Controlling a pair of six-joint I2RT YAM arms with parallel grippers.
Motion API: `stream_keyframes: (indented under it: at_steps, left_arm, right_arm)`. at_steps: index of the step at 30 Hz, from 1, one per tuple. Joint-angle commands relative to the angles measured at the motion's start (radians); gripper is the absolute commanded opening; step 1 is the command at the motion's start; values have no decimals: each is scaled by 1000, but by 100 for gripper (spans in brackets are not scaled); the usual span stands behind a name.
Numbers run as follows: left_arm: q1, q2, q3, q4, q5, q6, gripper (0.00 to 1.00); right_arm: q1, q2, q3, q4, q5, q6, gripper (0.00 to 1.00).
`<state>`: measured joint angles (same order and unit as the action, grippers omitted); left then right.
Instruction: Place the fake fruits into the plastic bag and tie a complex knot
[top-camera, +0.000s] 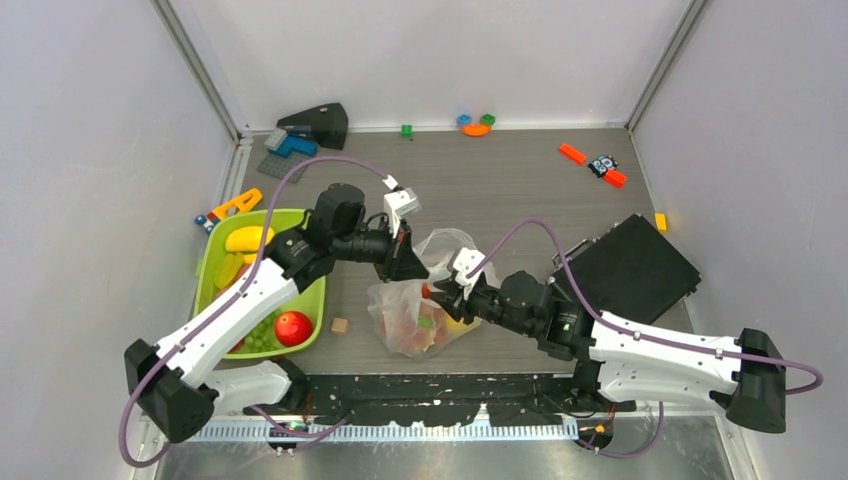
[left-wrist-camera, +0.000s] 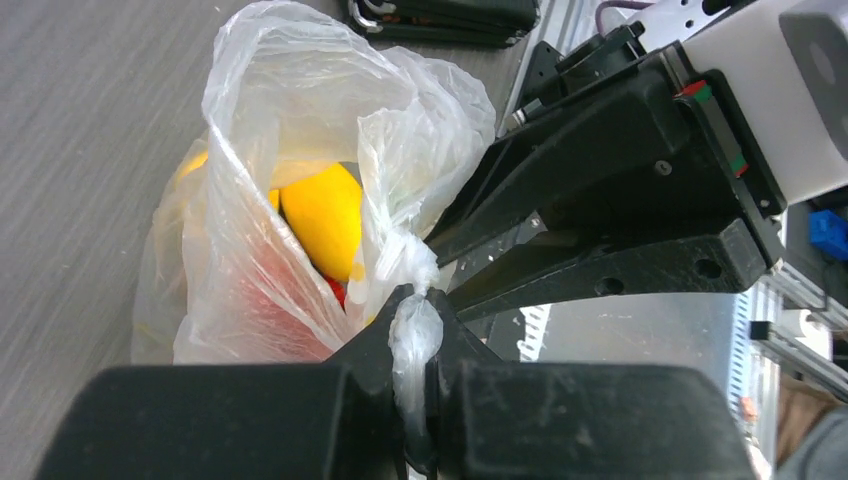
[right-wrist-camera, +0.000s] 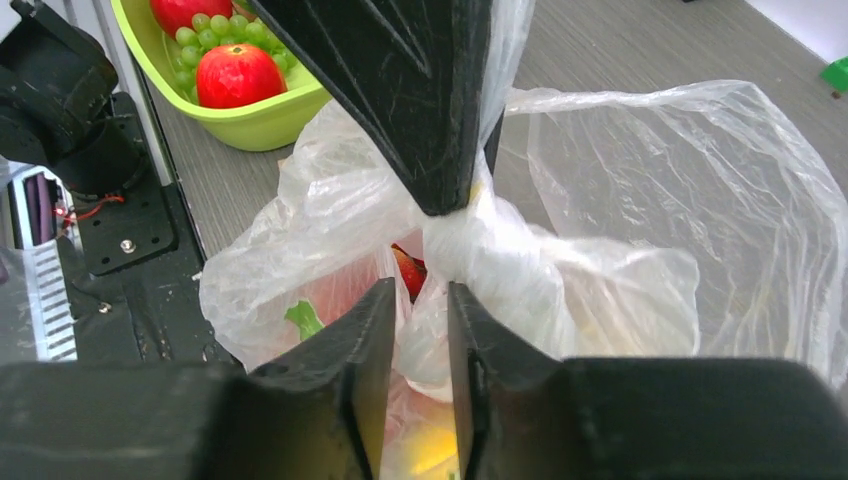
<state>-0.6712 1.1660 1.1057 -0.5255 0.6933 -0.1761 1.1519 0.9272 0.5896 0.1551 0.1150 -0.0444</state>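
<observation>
The plastic bag (top-camera: 415, 318) stands at mid-table with fake fruits inside: a yellow lemon (left-wrist-camera: 325, 220) and a red strawberry (right-wrist-camera: 408, 272). My left gripper (left-wrist-camera: 420, 345) is shut on a twisted strand of the bag's top and reaches in from the left. My right gripper (right-wrist-camera: 420, 300) sits just under that pinch, its jaws a narrow gap apart with loose bag plastic between them, not squeezed; it reaches in from the right. The bunched neck (right-wrist-camera: 455, 240) is gathered tight; whether it is a tied knot I cannot tell.
A lime-green tray (top-camera: 205, 285) at the left holds bananas (top-camera: 245, 240), green grapes (right-wrist-camera: 205, 30) and a red apple (right-wrist-camera: 238, 75). A small wooden cube (top-camera: 340, 325) lies beside the tray, a black case (top-camera: 625, 268) sits to the right, and toy bricks (top-camera: 476, 125) lie along the back.
</observation>
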Motion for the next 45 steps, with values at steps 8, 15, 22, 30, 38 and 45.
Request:
stream_keyframes:
  at_steps: [8,15,22,30,38,45]
  left_arm:
    - [-9,-212,-141,306,-130,2,0]
    - [-53,-269,-157,306,-220,79,0]
    - [-165,-291,-183,309,-369,157,0]
    - [-302,-307,-219,310,-566,236,0]
    - [-389,-316,-231,327,-680,275,0]
    - [-441,-322,-240,334,-718,298,0]
  right_arm:
    - [-10,-192,155,-179,33,131,77]
    - [-97,-194,278,-288,38,432,83]
    - [-147,-177,233,-208,-67,830,80]
    - [-146,-219,115,-182,-48,1052,72]
    - [-118,-231,56,-174,-25,1158,72]
    - [-115,-173,15,-66,-56,1223,63]
